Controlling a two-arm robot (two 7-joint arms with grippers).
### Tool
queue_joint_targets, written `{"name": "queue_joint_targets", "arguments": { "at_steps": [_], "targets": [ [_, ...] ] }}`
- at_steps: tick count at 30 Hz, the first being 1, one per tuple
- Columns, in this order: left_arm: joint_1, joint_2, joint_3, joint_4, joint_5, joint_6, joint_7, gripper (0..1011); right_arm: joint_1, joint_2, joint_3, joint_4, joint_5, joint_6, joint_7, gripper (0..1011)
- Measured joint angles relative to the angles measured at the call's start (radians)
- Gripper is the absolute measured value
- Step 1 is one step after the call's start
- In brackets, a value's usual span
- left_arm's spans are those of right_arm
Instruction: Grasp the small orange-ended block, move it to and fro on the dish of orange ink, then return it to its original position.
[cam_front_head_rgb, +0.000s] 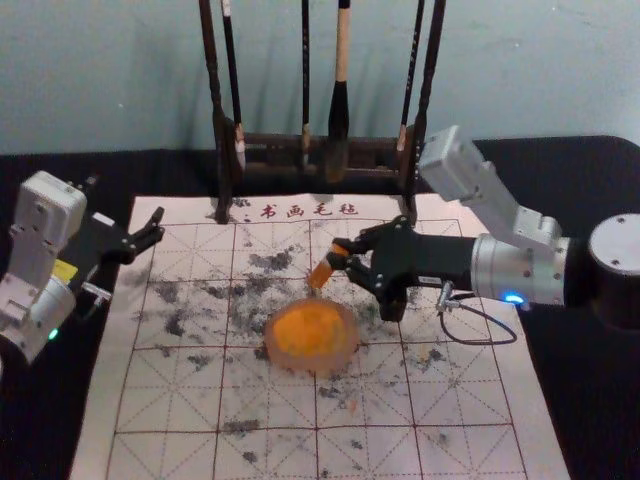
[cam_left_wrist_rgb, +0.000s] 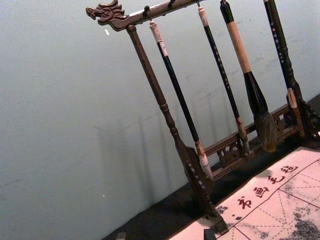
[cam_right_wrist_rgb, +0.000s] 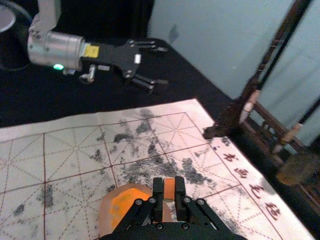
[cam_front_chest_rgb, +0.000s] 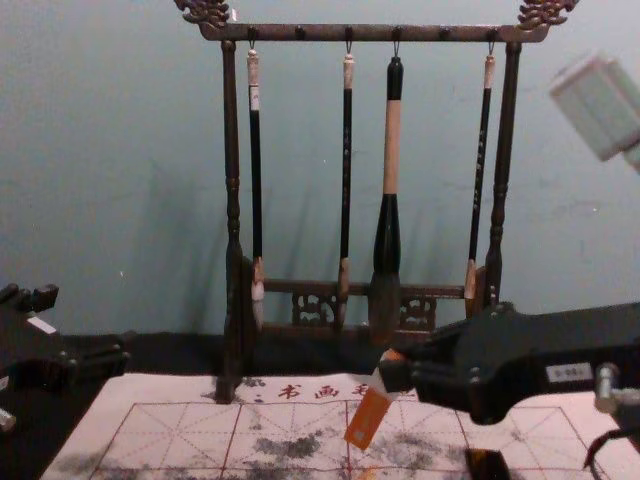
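Black right gripper (cam_front_head_rgb: 348, 257), reaching in from the right, is closed on the small orange-ended block (cam_front_chest_rgb: 368, 420), pinching its upper part so that the block slants down toward the left. The block's lower end is near the far rim of the round, pale pinkish dish (cam_front_head_rgb: 316, 369); whether it touches the rim I cannot tell. On the far left, the black left gripper (cam_right_wrist_rgb: 162, 65) is parked with its fingers spread wide, holding nothing.

The step in hand looks like working the block over the dish, though whether it is about to dip or to leave is unclear. To do it well, bring the lower end over the middle, lower until it just meets the ink, then stroke gently to and fro inside the rim, keeping the grip firm and the tilt constant. Pressing hard could slide the dish or twist the block.

The dish sits on the gridded, smudged pale mat (cam_front_head_rgb: 370, 455) and holds orange ink (cam_front_head_rgb: 308, 328), spread unevenly across its middle. Its depth cannot be judged.
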Motion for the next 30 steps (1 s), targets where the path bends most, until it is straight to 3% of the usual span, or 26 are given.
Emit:
{"name": "queue_joint_targets", "arguments": {
  "at_steps": [11, 21, 30],
  "targets": [
    [0.000, 0.000, 0.000, 0.000, 0.000, 0.000, 0.000, 1001, 0.100, -0.014, -0.109, 0.082, -0.062, -0.030, 0.056, 136],
    [0.000, 0.000, 0.000, 0.000, 0.000, 0.000, 0.000, 1001, 0.120, -0.019, -0.150, 0.116, -0.084, -0.045, 0.055, 136],
    [0.000, 0.000, 0.000, 0.000, 0.000, 0.000, 0.000, 1001, 0.129, -0.022, -0.162, 0.136, -0.102, -0.053, 0.046, 136]
  ]
}}
